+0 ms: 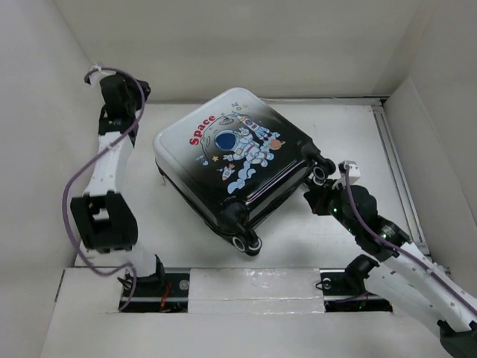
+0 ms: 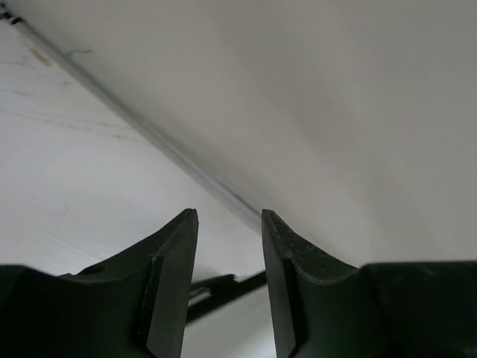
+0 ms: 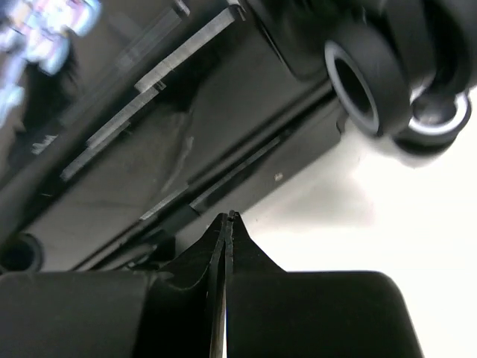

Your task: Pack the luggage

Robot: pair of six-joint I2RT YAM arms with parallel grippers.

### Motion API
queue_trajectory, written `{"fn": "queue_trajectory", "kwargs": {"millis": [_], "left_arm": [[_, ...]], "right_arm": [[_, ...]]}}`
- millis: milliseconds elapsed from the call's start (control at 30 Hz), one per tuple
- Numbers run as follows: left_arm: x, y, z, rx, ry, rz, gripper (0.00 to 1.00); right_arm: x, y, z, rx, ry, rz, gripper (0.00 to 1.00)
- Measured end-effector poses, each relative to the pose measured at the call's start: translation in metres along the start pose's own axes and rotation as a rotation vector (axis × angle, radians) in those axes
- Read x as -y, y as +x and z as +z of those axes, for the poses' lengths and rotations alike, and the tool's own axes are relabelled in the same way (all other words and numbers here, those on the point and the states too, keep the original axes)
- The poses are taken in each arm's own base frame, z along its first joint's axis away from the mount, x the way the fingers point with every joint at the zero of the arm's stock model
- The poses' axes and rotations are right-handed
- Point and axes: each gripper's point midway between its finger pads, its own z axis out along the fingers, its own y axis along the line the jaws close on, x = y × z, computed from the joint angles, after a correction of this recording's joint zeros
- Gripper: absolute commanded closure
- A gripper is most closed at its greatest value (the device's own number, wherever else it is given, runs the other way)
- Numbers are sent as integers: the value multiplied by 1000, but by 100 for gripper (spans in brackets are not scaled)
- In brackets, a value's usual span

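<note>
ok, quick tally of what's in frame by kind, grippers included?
luggage: 1
grippers: 2 (left gripper, right gripper)
total: 3

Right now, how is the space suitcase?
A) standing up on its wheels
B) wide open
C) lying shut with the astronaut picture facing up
C: the luggage lies flat and shut, its astronaut side facing up.
</note>
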Motion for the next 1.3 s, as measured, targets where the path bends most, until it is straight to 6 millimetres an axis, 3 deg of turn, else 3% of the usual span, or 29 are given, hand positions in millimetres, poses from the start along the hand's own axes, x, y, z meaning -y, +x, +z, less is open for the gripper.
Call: {"fn": "queue_trajectory", "kwargs": {"millis": [100,200,333,500,667,867,1000,1133,1167,1200,1300], "left_arm": [[-39,1,51,-82,-64,25,68],[-77,36,82,-221,-108,53,68],[-116,105,89,-428,-146,50,69],[-143,161,71,-579,-148,12,72],[-176,208,32,-627,-175,-115,75],[-188,209,-9,-480,-194,-127,75],[-187,224,-62,-421,-194,-96,75],[-180,254,-121,-450,-170,-45,76],[-177,266,-139,-483,-157,-26,76],[-172,277,-157,-521,-136,-10,76],[-158,302,-209,-643,-68,35,76]], "right_arm": [[7,20,12,-56,30,10,100],[16,41,34,-132,85,-2,100],[20,50,56,-155,110,-11,100],[21,40,82,-148,123,-25,100],[28,30,115,-190,157,-27,100],[63,-18,165,-165,265,-25,100],[93,-57,206,-188,320,-29,100],[111,-104,263,-202,337,-67,100],[111,-116,276,-185,330,-77,98],[108,-130,286,-164,321,-89,85],[85,-163,284,-97,258,-98,59]]}}
